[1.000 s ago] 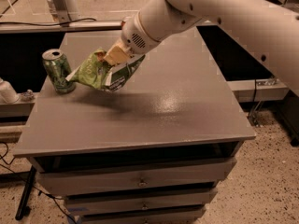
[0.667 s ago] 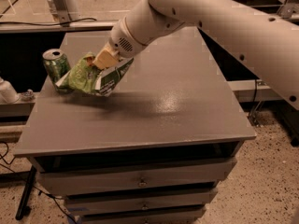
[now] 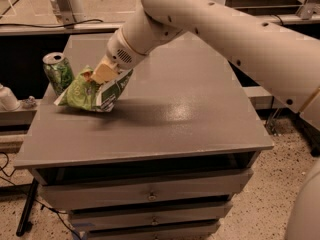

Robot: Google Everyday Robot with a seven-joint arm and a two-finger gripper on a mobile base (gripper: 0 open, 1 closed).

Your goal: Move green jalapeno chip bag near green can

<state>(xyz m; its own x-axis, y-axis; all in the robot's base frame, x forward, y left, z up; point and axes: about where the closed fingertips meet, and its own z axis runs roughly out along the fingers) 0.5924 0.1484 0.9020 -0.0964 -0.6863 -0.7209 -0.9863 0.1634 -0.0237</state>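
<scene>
A grey table [image 3: 175,126] with a smooth, faintly glossy top fills the middle of the view, and below its front edge sit stacked drawers [image 3: 150,196] with small knobs. The floor [image 3: 260,211] around it is pale speckled stone. Behind the table runs a light ledge [image 3: 30,30] with a black cable [image 3: 60,23] lying along it, and low at the far left stands a small white bottle [image 3: 7,98]. A thick white arm [image 3: 225,31] reaches down from the upper right to the table's left side, ending in the gripper [image 3: 102,76]. Its tan jaws are opening at the top of the green jalapeno chip bag [image 3: 85,91]. The bag hangs crumpled and tilted, with its lower edge at the table top; whether it rests there cannot be told. It is at the table's left rear, just beside the green can [image 3: 57,71], which stands upright near the left edge with its silver top showing. The bag's white lettering and the can's pale markings cannot be read.
</scene>
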